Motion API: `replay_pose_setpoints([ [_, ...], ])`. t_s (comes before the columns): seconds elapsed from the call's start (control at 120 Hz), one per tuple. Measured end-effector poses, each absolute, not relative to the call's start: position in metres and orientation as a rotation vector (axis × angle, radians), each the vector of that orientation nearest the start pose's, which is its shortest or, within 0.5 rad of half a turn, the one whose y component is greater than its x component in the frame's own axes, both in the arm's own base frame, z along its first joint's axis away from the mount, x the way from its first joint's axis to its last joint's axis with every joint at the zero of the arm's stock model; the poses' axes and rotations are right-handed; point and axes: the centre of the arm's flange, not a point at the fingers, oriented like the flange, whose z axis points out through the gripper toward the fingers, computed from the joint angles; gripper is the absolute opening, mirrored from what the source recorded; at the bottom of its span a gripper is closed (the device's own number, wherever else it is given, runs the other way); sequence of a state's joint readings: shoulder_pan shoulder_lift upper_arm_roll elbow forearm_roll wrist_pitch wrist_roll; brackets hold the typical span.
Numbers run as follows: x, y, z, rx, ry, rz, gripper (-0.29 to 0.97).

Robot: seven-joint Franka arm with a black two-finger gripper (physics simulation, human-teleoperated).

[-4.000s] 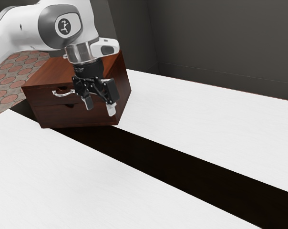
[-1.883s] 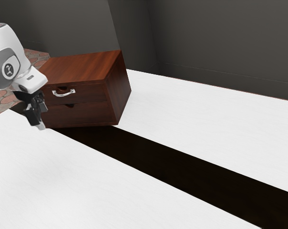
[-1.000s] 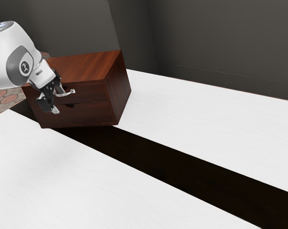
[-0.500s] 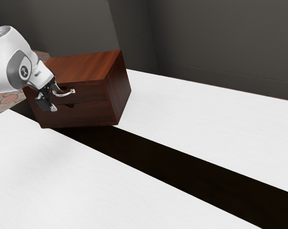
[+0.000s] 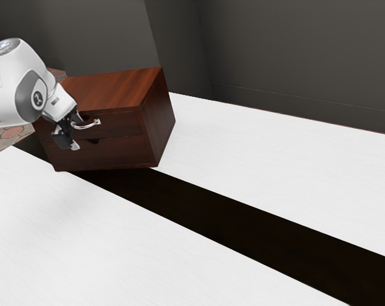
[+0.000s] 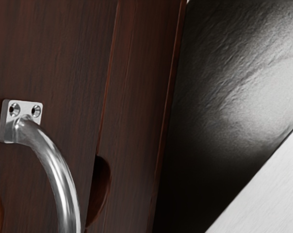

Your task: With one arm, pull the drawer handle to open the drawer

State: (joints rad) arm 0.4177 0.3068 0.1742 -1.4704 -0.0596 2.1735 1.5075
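Drawer handle (image 5: 88,122) (image 6: 56,174) is mounted horizontally on the cabinet (image 5: 116,89) at the table's (image 5: 275,153) far edge. Gripper (image 5: 70,131) is placed against the handle's exterior-view-left end. Grip state cannot be told. Drawer is judged unopened.

Bare indoor room, rendered, between home and test lab. Dark grey walls (image 5: 294,44) meeting in a corner behind, with a skirting line low down. Floor (image 5: 4,137) of reddish round tiles, glimpsed past the table's left edge. Wide white table (image 5: 275,146) crossed by a dark strip (image 5: 243,229). At its far left corner a homely dark-wood chest (image 5: 116,89) with a metal handle (image 6: 54,170); close against it a white arm (image 5: 17,89), the lab's mark.
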Motion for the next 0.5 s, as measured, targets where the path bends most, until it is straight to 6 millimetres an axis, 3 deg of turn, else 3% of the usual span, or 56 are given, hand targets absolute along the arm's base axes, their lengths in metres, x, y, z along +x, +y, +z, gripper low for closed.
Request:
replay_pose_setpoints([
  [0.5,0.5842,0.3619,0.5395,-2.524,1.257,-0.276,0.68],
])
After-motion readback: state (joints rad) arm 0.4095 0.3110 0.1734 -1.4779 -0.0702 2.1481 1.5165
